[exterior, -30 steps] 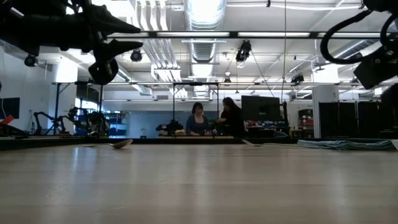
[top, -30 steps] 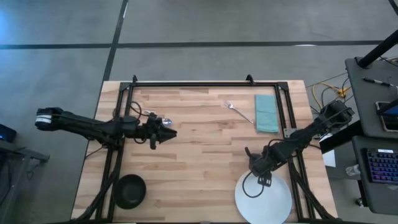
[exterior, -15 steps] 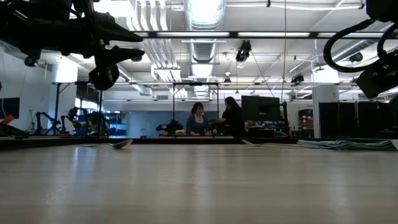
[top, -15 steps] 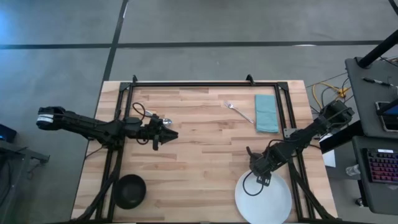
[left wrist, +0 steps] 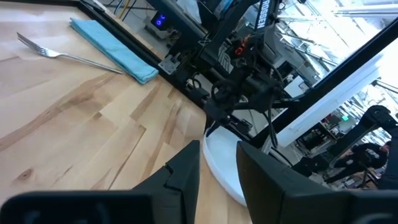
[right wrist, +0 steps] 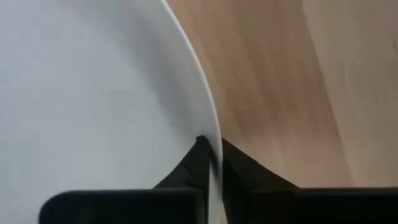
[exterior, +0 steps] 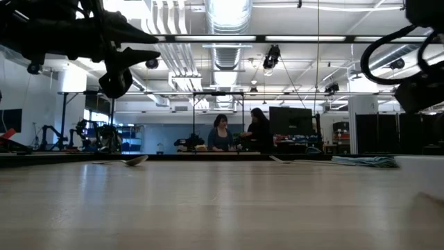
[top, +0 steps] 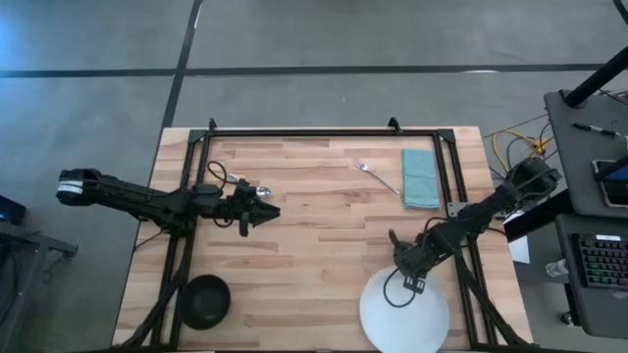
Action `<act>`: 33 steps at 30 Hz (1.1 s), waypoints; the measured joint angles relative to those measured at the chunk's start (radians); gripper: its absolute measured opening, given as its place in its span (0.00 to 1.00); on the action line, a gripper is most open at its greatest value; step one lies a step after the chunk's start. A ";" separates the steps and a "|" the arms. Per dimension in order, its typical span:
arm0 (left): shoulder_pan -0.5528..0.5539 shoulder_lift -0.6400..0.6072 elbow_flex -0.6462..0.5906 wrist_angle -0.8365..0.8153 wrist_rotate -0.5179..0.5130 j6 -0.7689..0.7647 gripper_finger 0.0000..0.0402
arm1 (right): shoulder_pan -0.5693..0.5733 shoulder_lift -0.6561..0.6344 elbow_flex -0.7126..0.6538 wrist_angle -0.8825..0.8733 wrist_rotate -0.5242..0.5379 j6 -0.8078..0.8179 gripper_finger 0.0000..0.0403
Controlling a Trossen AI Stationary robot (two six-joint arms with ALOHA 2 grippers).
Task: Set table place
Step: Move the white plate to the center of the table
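Two arms, right gripper [right wrist: 210,163] pinching plate [top: 404,315]

The white plate [top: 404,312], pinched at its rim by the right gripper [top: 412,280], has slid a little toward nine o'clock across the table [top: 324,245], compared with a second ago.

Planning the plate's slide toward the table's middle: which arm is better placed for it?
Right. The right hand is shut on the round white plate's rim, fingers either side of its edge. The left hand hovers far off, near the small silver spoon, gripping nothing.
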 joint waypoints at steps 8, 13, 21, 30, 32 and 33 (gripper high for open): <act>-0.045 0.001 0.000 -0.019 0.011 -0.001 0.14 | -0.174 0.004 -0.024 0.170 0.128 0.119 0.03; -0.117 -0.006 0.000 -0.075 -0.005 -0.024 0.09 | -0.309 0.007 -0.012 0.211 0.183 0.130 0.03; -0.239 -0.025 0.022 -0.077 -0.131 -0.019 0.05 | -0.475 0.057 0.001 0.360 0.189 0.134 0.03; -0.299 -0.059 0.043 -0.149 -0.207 -0.020 0.05 | -0.490 0.355 0.253 0.372 0.150 0.029 0.03; -0.308 -0.071 0.048 -0.177 -0.224 -0.021 0.05 | -0.491 0.381 0.293 0.368 0.154 0.006 0.03; -0.312 -0.076 0.049 -0.183 -0.226 -0.022 0.05 | -0.494 0.387 0.309 0.363 0.159 -0.005 0.03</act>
